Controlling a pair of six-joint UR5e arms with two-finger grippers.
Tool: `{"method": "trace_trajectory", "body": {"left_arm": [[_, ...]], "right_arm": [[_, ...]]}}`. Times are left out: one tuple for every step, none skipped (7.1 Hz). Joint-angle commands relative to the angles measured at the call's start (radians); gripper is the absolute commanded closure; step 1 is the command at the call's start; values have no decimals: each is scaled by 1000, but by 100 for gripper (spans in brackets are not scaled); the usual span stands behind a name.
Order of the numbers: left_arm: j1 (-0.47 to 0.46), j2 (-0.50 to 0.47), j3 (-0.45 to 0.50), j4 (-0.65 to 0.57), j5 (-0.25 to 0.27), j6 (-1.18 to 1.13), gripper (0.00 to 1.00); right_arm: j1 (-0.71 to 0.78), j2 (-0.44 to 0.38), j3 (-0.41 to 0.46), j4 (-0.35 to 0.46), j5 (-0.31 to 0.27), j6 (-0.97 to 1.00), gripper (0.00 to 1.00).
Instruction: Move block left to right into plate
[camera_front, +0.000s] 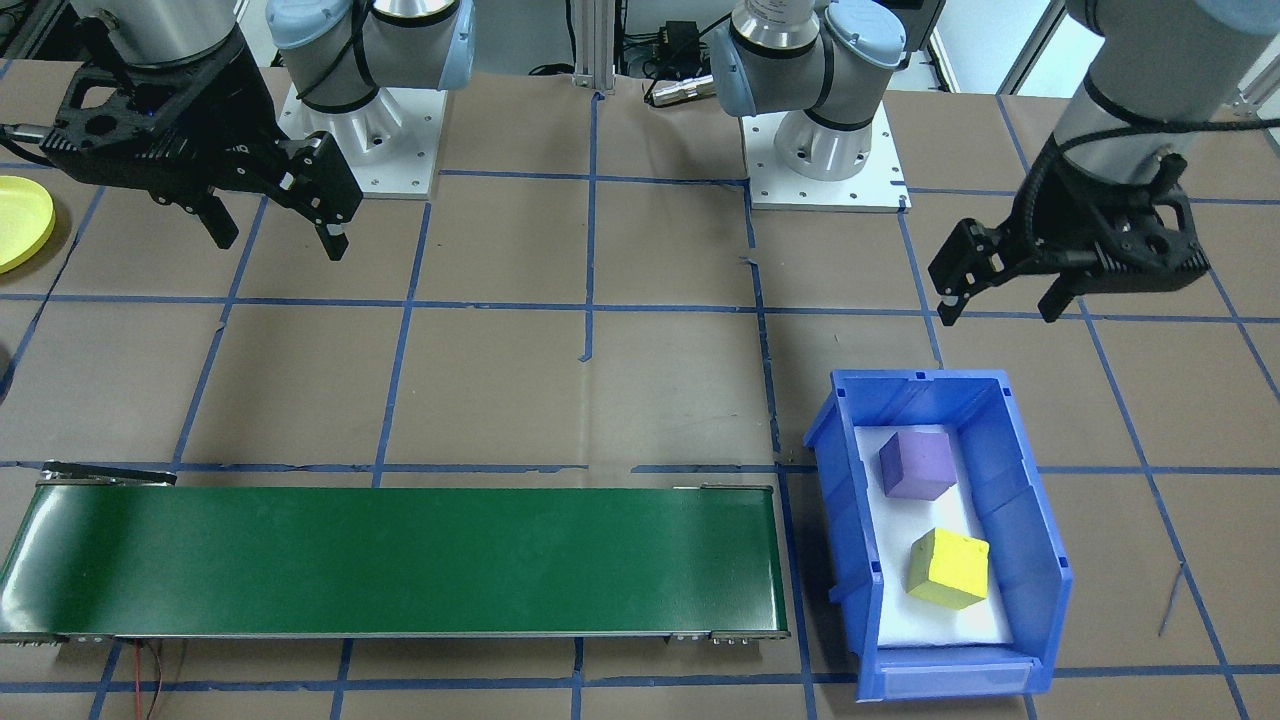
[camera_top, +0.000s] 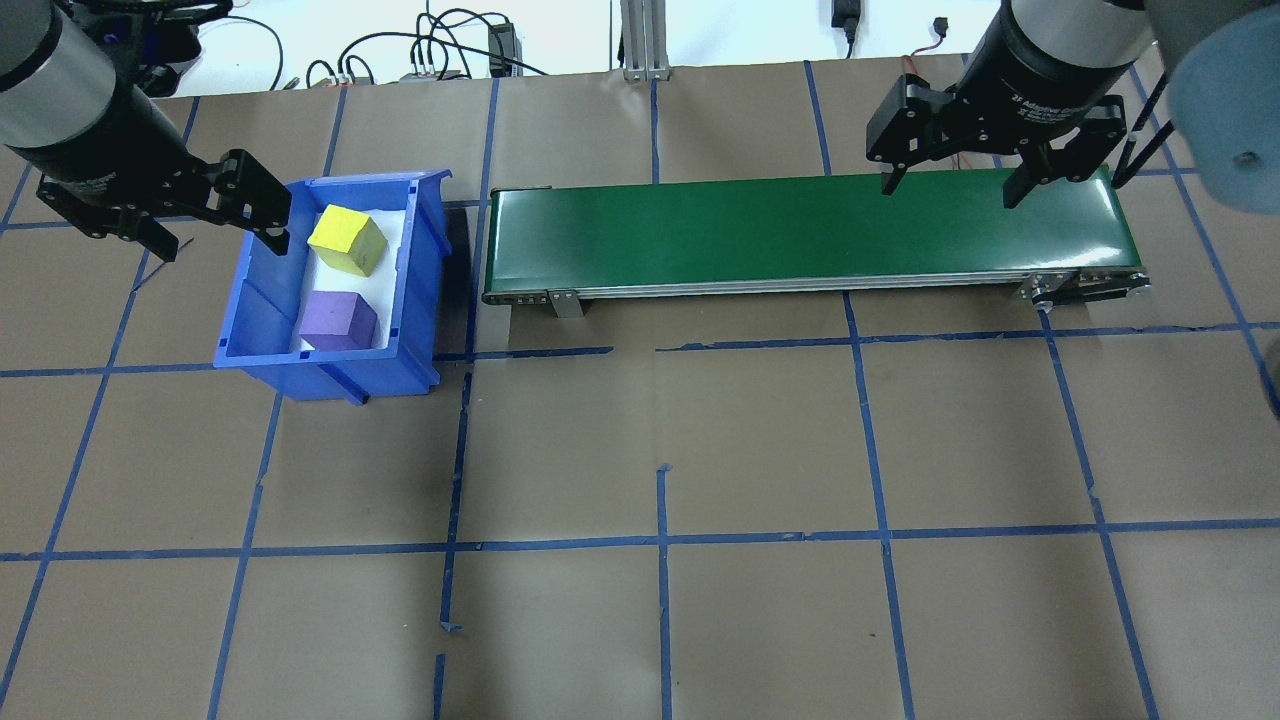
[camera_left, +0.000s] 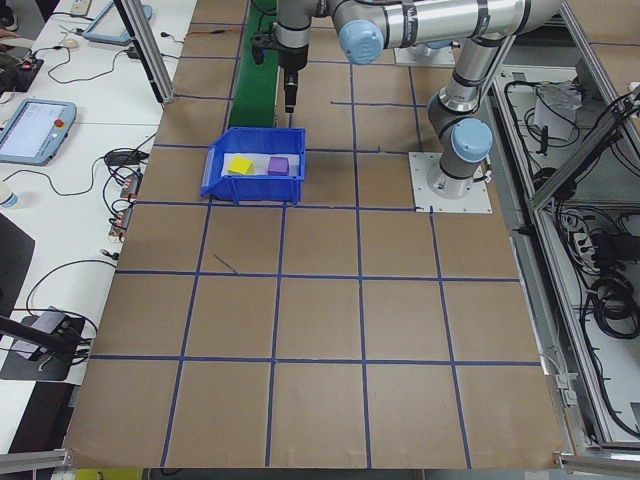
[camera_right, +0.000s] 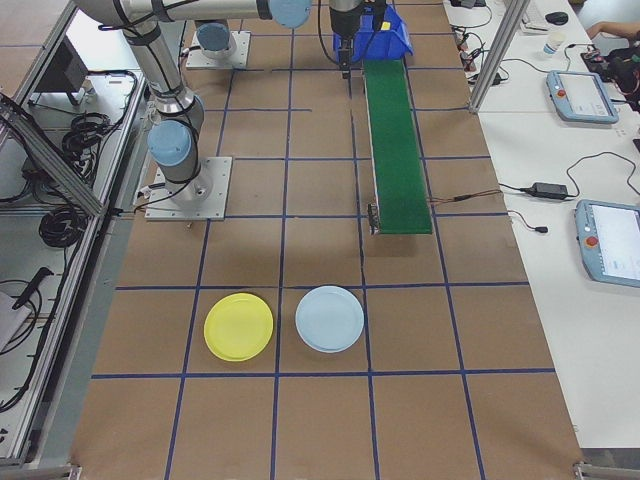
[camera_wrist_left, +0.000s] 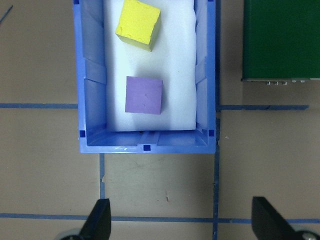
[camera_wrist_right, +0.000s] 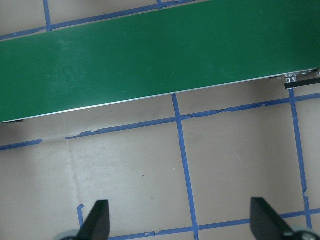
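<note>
Brown paper tabletop (camera_top: 700, 450) with blue tape lines lies nearest. Nothing is grasped yet: the left gripper (camera_top: 215, 225) hovers beside the blue rectangular plastic bin (camera_top: 262, 300), fingers spread and empty, off to one side of the yellow foam cube (camera_top: 346, 240) and purple foam cube (camera_top: 338, 320). The right gripper (camera_top: 950, 180) waits wide apart above the tabletop beside the green conveyor belt (camera_top: 780, 235). The round yellow plastic plate (camera_right: 238, 327) sits well apart. Next, I judge, the left gripper must descend onto a cube.

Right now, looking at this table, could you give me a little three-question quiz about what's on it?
1. True or false: the purple block and the yellow block both sit inside the blue bin.
2. How many plates lie on the table?
3. The green conveyor belt carries: A) one block B) nothing C) a plate

Key: 1 true; 2 two, a yellow plate and a light blue plate; 3 B.
</note>
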Motion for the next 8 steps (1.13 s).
{"method": "trace_trajectory", "body": {"left_arm": [[5,-145,-1,181,-22,2,0],[5,-173,-1,220,-16,6,0],[3,-176,-1,219,-13,6,0],[5,-187,-2,220,-11,8,0],[5,-211,-1,222,-11,6,0],[5,-219,-1,222,-11,6,0],[5,-218,2,222,-11,18,0],[5,-218,-8,222,-11,29,0]], "right_arm": [[-61,-5,-6,1,-1,-50,0],[-90,-9,-6,4,1,-106,0],[-89,-12,-3,6,2,-108,0],[-86,-13,-1,6,11,-108,0],[-83,-16,-1,6,15,-107,0],[-83,-18,-1,6,19,-108,0],[-80,-21,-1,7,19,-108,0],[-75,-21,1,7,21,-108,0]]}}
